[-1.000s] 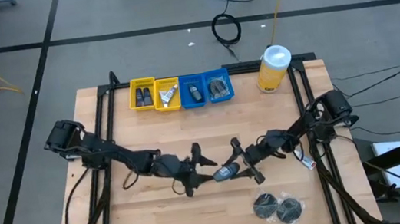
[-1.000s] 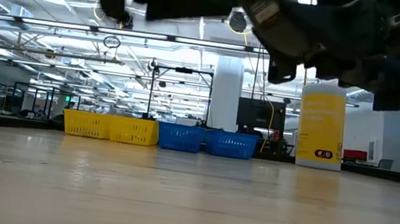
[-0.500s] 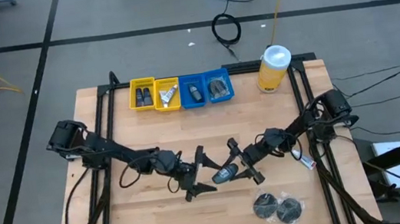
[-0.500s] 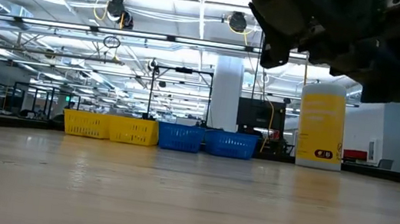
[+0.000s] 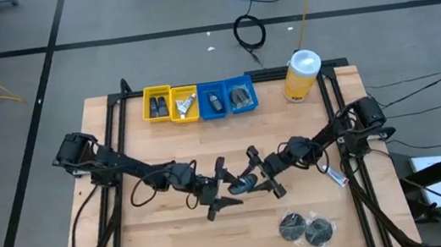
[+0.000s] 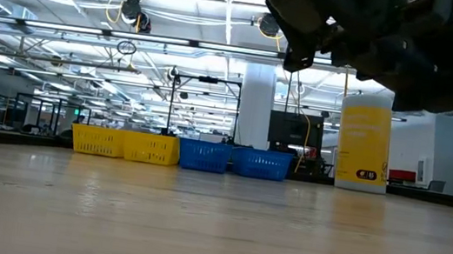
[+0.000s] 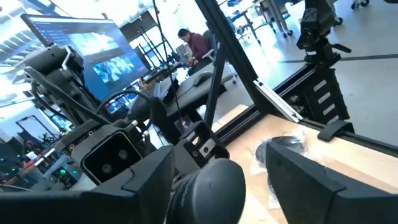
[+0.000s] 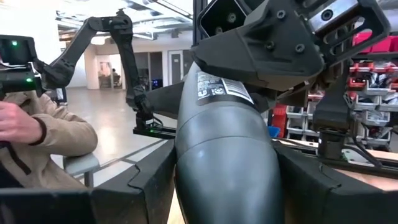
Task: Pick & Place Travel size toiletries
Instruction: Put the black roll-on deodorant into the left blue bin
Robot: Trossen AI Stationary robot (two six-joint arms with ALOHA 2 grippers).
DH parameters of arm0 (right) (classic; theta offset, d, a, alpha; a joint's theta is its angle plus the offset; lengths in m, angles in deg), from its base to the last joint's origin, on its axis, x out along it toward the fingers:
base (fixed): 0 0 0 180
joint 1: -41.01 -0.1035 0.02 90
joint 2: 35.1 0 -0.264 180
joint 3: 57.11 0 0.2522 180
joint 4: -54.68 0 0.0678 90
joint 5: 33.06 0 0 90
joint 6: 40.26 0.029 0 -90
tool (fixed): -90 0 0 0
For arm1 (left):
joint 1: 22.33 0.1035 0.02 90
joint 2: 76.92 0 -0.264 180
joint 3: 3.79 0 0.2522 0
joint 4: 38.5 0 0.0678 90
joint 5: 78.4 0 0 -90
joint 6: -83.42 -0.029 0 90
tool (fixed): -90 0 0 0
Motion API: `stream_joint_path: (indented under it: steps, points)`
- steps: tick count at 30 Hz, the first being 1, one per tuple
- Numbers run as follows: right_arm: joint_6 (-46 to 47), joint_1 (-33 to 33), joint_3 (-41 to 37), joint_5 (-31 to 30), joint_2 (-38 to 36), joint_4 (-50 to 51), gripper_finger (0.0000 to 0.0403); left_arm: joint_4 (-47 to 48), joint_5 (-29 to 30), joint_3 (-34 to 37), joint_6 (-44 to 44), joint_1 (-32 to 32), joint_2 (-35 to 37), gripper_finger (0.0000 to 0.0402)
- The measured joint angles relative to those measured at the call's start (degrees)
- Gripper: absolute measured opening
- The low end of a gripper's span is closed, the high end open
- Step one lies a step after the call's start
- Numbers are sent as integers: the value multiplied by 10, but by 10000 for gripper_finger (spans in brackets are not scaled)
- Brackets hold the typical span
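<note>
While the right gripper point(image 5: 253, 176) clamps a small dark bottle point(image 5: 243, 184) mid-air, the left gripper point(image 5: 223, 190) spreads wide around its tip, prob. for a handover.

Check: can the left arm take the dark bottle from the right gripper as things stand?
Probably yes. The dark bottle sits in the right gripper mid-table, its free end toward the left gripper, whose fingers stand apart around that end. Nothing lies between them in the high view.
</note>
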Motion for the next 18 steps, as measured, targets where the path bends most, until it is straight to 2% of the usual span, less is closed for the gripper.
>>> stream_joint_path:
  steps: [8, 18]
  points:
    - [1, 2, 1, -1, 0, 0, 215, -4, -1, 0, 1, 7, 0, 200]
    - [2, 0, 3, -5, -1, -2, 252, 16, -17, 0, 1, 19, -1, 93]
